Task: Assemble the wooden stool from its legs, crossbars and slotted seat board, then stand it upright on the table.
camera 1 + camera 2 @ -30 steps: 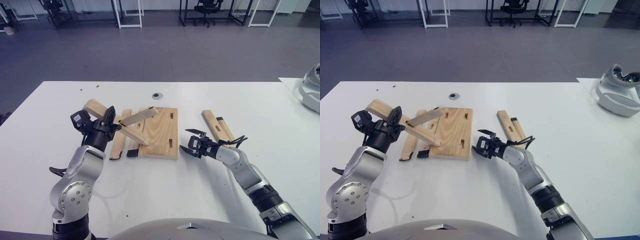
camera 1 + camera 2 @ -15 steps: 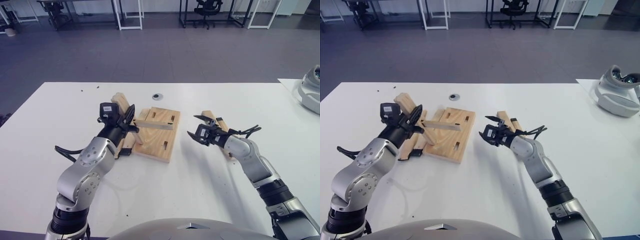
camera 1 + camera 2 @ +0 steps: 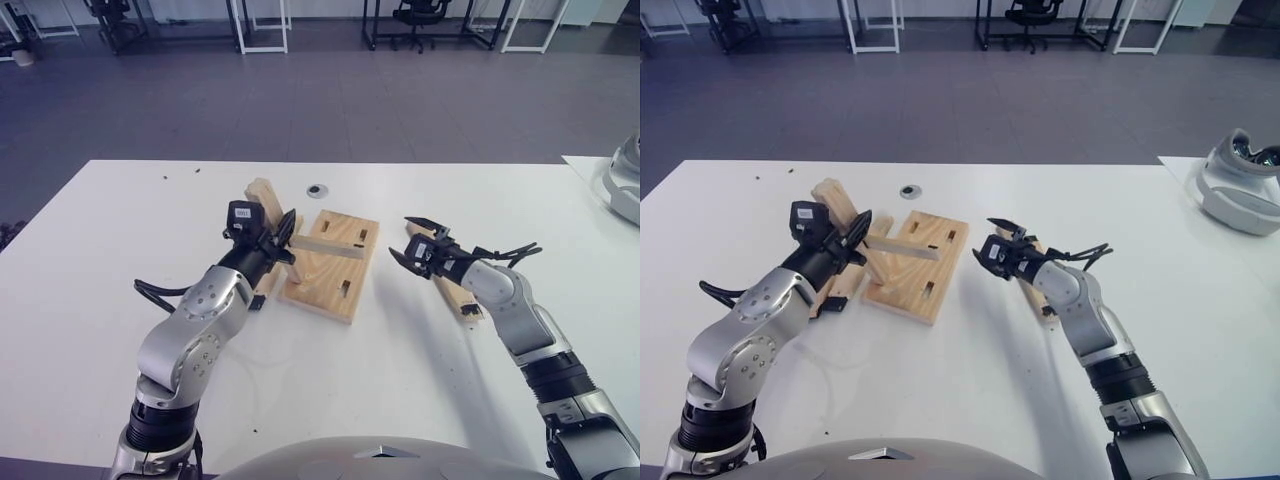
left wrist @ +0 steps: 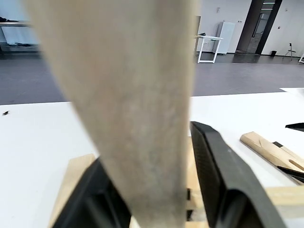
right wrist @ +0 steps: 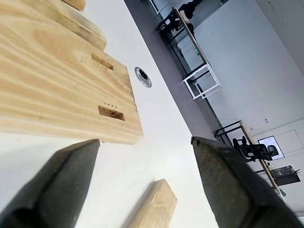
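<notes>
Your left hand (image 3: 268, 240) is opening around a wooden leg (image 3: 262, 195) just left of the seat board (image 3: 340, 272). In its wrist view you see the leg (image 4: 137, 118) loose between the two black fingers (image 4: 223, 180). A crossbar (image 3: 328, 250) juts from that leg across the board's far half, and you cannot tell whether it touches the board. More wooden pieces (image 3: 843, 284) lie on the counter (image 3: 120, 230) by the board's left edge. Your left forearm hides most of them, so their number is unclear.

The seat board lies skewed on the counter with its slots facing up. Just right of it, your right hand (image 3: 418, 250) is spread wide and grasps nothing. Its wrist view shows the two dark fingers (image 5: 61, 175) far apart, with the seat board (image 5: 71, 95) beyond them.

Loose legs (image 3: 458, 292) lie right of the board under your right forearm, partly covered. Well to the board's right, a white headset (image 3: 1240, 190) rests on the neighbouring white surface, cut off in the left eye view.
</notes>
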Robot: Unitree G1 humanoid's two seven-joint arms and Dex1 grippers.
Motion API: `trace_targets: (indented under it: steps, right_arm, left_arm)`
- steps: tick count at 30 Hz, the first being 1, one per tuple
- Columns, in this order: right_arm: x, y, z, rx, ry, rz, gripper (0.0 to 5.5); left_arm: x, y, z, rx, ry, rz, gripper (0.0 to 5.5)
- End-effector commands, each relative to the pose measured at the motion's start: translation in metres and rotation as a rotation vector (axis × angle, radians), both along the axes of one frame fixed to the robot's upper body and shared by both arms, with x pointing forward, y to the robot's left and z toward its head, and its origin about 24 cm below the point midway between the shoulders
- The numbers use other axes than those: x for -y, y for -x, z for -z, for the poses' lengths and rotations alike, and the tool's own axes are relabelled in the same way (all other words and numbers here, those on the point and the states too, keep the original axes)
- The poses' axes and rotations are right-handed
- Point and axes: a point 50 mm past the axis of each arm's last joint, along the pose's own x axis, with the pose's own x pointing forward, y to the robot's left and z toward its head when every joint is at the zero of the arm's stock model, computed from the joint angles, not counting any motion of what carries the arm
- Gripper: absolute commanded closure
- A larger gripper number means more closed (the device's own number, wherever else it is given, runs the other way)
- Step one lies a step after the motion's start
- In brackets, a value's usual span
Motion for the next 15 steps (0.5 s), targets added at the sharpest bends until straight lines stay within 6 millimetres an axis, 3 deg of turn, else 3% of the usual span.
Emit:
trace_targets:
  steps: [1,9,12,15]
  right_arm:
    - [0.010,-0.008,-0.009,0.031,0.021,0.025,1.90]
    - [0.038,-0.006,-0.015,0.052,0.047,0.131,1.90]
    - [0.045,-0.005,-0.016,0.058,0.048,0.155,1.90]
    - [0.052,-0.006,-0.018,0.064,0.040,0.183,1.90]
  left_arm:
    - [0.006,0.014,-0.015,-0.036,0.188,0.139,3.03]
    - [0.015,0.024,-0.055,-0.032,0.400,0.398,1.69]
    - [0.009,0.028,-0.098,0.157,0.369,0.480,1.15]
    - [-0.010,0.026,-0.155,0.419,0.407,0.438,1.12]
